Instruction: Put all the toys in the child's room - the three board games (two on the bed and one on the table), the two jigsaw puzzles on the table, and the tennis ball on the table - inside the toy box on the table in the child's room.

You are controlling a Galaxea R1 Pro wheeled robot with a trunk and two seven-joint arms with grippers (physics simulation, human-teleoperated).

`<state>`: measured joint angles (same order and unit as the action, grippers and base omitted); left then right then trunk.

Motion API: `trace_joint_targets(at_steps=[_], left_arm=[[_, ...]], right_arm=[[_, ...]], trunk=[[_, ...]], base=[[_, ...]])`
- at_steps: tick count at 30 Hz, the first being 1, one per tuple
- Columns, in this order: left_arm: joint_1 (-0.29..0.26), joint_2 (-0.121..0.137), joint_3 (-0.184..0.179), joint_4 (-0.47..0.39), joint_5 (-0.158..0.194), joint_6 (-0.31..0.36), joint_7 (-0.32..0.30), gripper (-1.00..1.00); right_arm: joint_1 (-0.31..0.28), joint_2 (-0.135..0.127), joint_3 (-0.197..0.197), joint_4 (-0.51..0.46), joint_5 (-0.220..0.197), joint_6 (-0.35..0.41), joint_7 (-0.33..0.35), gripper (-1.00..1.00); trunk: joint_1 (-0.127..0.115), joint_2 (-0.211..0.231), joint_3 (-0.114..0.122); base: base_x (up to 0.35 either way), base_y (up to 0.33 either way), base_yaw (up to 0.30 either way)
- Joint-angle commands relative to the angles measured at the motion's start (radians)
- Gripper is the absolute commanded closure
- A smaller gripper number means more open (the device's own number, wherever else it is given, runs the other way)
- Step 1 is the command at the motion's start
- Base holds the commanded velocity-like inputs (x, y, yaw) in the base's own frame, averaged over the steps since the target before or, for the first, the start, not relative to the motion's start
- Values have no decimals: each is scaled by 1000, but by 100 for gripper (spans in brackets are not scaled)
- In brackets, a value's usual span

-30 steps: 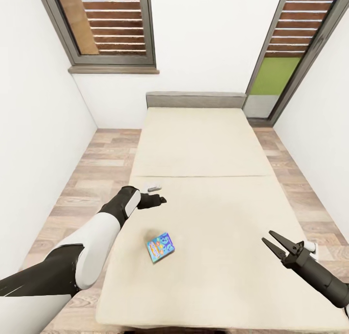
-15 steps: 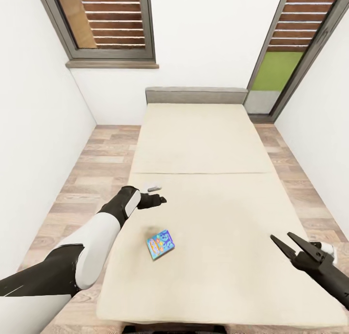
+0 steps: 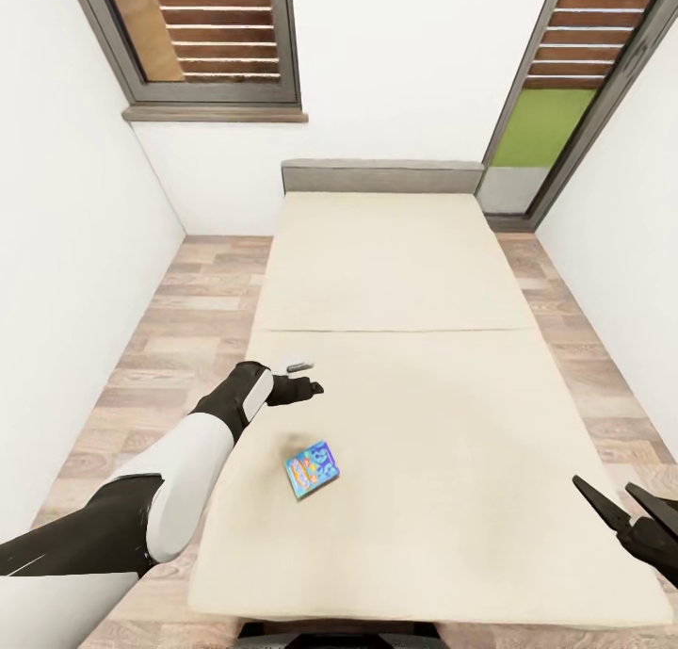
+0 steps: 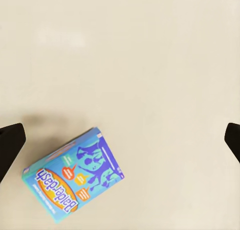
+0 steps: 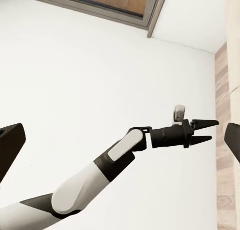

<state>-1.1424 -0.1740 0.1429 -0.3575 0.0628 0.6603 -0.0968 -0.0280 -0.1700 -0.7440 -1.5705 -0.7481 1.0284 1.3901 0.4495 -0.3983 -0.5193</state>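
Lying flat on the cream bed (image 3: 424, 423), the light blue board game (image 3: 312, 471) sits just below and a little to the near side of the left claw (image 3: 311, 387), which hovers over the mattress with its fingers spread apart; in the left wrist view the box (image 4: 74, 175) lies between the two dark fingertips but off toward one of them, untouched. Over the last second the left arm has not moved in the head view, while the right claw (image 3: 629, 506), fingers apart and empty, has slid from over the bed's near right part down toward its corner, and the whole view has tilted slightly. My reading is that the right arm is clearing away so the left can descend on the game; the grasp itself has not begun.
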Motion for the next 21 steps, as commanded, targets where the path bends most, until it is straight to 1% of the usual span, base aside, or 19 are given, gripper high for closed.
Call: trace_joint_targets(at_steps=[1,21], left_arm=[[0,-1,4,-1,6,6,2,-100],[0,-1,4,-5,5,6,2,-100]], right_arm=[[0,0,-1,-1,-2,6,2,-100],[2,7,-2,0,7,-5,3,-100]], trunk=[[0,-2,-3],[0,-2,-36]], base=[[0,0,0],[0,0,0]])
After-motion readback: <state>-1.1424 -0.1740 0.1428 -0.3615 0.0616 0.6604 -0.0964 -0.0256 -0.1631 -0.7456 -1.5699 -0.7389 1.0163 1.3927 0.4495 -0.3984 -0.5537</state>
